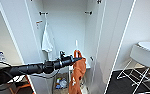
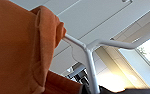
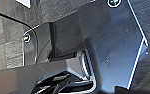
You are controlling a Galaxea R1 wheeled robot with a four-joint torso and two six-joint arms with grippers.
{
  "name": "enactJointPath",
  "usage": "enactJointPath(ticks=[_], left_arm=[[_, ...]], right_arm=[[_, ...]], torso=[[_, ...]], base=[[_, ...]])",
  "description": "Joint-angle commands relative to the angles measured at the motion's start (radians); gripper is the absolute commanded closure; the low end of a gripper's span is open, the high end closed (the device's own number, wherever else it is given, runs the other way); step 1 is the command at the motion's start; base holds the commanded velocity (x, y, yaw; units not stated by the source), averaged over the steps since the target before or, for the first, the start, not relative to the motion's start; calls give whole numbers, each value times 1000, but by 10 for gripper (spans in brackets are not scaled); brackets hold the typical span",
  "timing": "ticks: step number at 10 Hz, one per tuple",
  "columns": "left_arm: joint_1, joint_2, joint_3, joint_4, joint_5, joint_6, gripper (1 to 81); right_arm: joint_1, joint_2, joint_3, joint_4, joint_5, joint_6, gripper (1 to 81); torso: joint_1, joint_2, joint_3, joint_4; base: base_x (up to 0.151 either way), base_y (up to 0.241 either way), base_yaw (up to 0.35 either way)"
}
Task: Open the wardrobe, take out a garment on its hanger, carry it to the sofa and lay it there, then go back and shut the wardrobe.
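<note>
Wardrobe [image 1: 66,25] doors stood wide open. Left gripper [image 1: 77,59] clamped on hanger [image 2: 89,62], garment [image 1: 77,75] hung below, just before the opening. White shirt [image 1: 47,41] inside. Right gripper's fingers: could not tell.

Domestic-style room: open white wardrobe [image 1: 66,27] holding a hung white shirt [image 1: 47,41], white wire-legged chair [image 1: 141,60] to the right, dark floor [image 1: 121,85].
</note>
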Motion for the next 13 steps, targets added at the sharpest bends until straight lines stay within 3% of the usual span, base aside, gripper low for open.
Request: enactJointPath(ticks=[1,3,6,7,10,12,13], left_arm=[[-141,-27,84,59,-49,12,811],[-115,-35,136,104,12,12,811],[-123,-43,199,112,291,12,811],[-124,-66,230,118,316,15,811],[-124,-107,276,162,281,12,811],[-103,-121,273,165,96,12,811],[-95,-113,256,162,69,9,811]], right_arm=[[37,4,7,-7,-39,1,10],[37,4,7,-8,-36,1,10],[32,1,6,-10,-9,1,10],[34,-1,7,-11,-9,-1,10],[30,-4,7,-13,5,-3,10],[30,-4,7,-11,5,-3,10],[30,-4,7,-11,5,-3,10]], torso=[[0,0,0,0],[0,0,0,0],[0,0,0,0],[0,0,0,0],[0,0,0,0],[0,0,0,0],[0,0,0,0]], base=[[0,0,0],[0,0,0],[0,0,0],[0,0,0],[0,0,0],[0,0,0],[0,0,0]])
